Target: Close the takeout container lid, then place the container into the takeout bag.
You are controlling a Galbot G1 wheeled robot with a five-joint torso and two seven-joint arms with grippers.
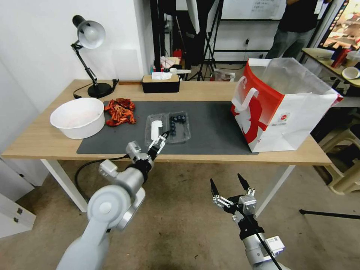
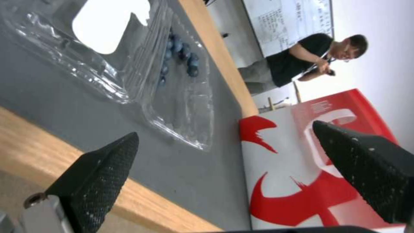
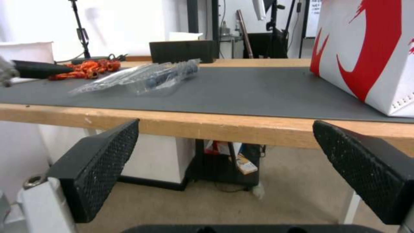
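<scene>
From the head camera I see my left gripper [image 1: 162, 138] reaching over the near edge of the table [image 1: 37, 140], its two fingers spread apart and holding nothing. The takeout container [image 1: 167, 128] lies splayed open on the dark mat [image 1: 210, 127], just beyond the fingertips. Its lid [image 1: 156, 128], with a white sticker, lies flat on the left, and the berry tray sits on the right. The hinge between them runs away from me, so the lid would have to swing rightward over the berries. The fingertips seem to hover at the near end of that hinge, though I cannot tell whether they touch the plastic. My right gripper [image 1: 229, 184] hangs just above table height, fingers wide open, well apart from the container. The takeout bag [image 1: 285, 108] stands open at the mat's right end.
</scene>
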